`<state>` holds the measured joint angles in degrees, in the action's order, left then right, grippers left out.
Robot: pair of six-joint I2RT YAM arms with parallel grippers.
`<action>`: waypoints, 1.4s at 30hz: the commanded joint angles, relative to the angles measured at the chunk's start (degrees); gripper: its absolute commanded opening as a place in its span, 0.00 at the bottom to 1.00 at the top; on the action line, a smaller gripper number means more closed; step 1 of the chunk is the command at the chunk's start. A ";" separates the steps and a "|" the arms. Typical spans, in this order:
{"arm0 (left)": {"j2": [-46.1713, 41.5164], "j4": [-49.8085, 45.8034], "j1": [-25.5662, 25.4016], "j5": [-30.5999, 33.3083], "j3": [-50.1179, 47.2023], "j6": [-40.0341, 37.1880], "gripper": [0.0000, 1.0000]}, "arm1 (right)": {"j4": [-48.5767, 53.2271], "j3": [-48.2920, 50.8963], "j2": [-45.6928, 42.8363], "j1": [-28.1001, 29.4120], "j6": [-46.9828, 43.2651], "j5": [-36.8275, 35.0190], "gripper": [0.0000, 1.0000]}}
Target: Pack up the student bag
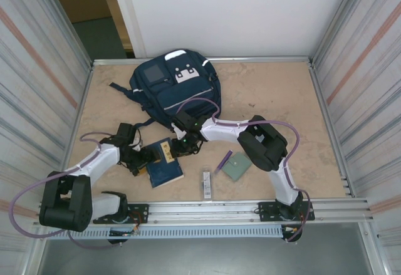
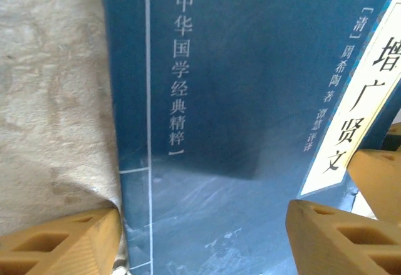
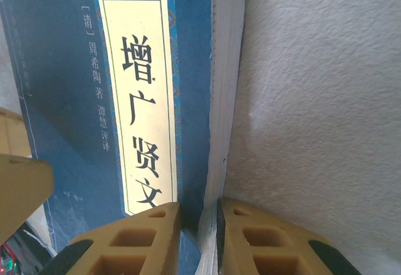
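We've got the right gripper [image 3: 199, 215] pinching the book [image 3: 62, 99] by its page edge, the left gripper [image 2: 203, 215] splayed over its spine, and the student bag [image 1: 175, 87] just beyond.

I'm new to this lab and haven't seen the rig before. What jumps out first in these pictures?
A dark-blue book with a cream Chinese title strip lies near the front of the table, with both arms at it. The right gripper pinches its page edge, and the left gripper is open over it. Behind sits the navy student bag.
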<state>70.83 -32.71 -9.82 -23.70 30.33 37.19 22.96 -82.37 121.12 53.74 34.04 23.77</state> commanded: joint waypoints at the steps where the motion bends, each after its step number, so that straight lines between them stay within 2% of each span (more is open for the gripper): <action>1: 3.39 16.84 -1.07 -12.03 -1.99 -0.68 0.65 | 2.35 0.89 3.36 0.84 -0.38 2.16 0.22; 4: 1.26 18.75 -1.08 -16.43 -1.37 1.70 0.64 | 2.14 1.13 3.29 0.63 -0.18 3.16 0.22; 9: -4.38 17.22 -1.07 -17.91 -1.12 4.61 0.61 | 1.58 1.35 3.68 -0.10 0.04 4.23 0.21; 13: -4.38 16.05 -1.16 -18.80 -1.16 3.86 0.57 | -0.30 1.56 3.98 -0.56 0.85 5.92 0.22; 14: -3.91 14.72 -1.16 -17.96 -0.86 3.45 0.53 | -0.61 1.44 3.98 -0.65 1.00 6.15 0.22; 17: -2.23 9.80 -1.16 -14.33 0.67 3.12 0.27 | -1.96 1.93 2.87 -0.65 1.03 6.05 0.28; 21: -1.77 5.27 -0.90 -12.71 4.28 3.11 0.03 | -7.96 7.31 -3.21 -0.58 0.32 3.25 0.34; 22: -2.04 3.84 -0.79 -11.81 5.50 3.26 0.00 | -9.20 8.66 -4.93 -0.58 -0.06 1.90 0.36; 25: -2.81 -0.26 -0.64 -9.13 9.59 4.13 0.00 | -12.72 12.87 -11.86 -0.22 -3.40 -3.59 0.42; 28: -3.14 -2.56 -0.66 -8.29 13.44 6.41 0.00 | -14.10 16.36 -19.64 1.32 -10.27 -11.75 0.47; 33: -2.87 -1.47 -0.63 -9.58 17.88 14.10 0.00 | -16.04 20.86 -32.55 6.05 -27.06 -25.60 0.56; 35: -2.24 -1.19 -0.61 -9.78 19.42 17.04 0.00 | -17.95 22.72 -36.50 7.64 -35.27 -27.06 0.58; 39: -0.49 -1.76 -0.92 -10.46 22.34 20.41 0.00 | -19.17 25.37 -40.41 10.06 -52.93 -25.21 0.65; 42: 0.93 -1.25 -1.38 -13.02 23.32 22.83 0.00 | -18.21 24.82 -39.31 10.45 -59.89 -24.45 0.83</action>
<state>70.67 -33.41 -10.66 -33.45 51.57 55.48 4.23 -58.43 80.49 63.81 -12.16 0.89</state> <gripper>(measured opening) 0.134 0.814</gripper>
